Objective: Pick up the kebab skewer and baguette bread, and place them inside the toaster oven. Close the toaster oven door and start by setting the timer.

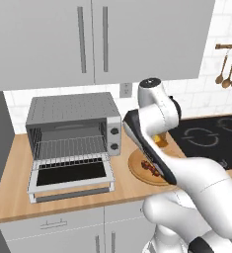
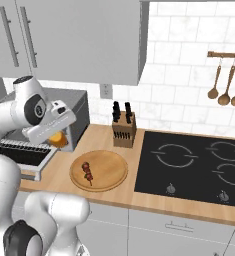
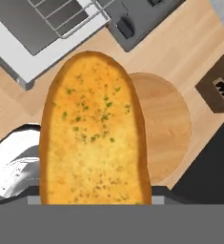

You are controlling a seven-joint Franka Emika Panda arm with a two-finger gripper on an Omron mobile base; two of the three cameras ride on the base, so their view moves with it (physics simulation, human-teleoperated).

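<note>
Your end effector point(image 2: 59, 134) grips the baguette bread point(image 3: 92, 136), lifted above the counter point(image 1: 19, 192) between plate point(image 2: 111, 172) and toaster oven point(image 1: 73, 118). Likely light, crumbly crust: hold mid-length, gently. Kebab skewer point(image 2: 88, 172) lies on plate.

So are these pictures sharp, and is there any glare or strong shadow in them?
Left base view: even light, soft shadow under the oven door, slightly soft edges. Right base view: no glare on the hob; skewer small but clear. Hand view: the bread looms large and near, its crumb a little blurred.
</note>
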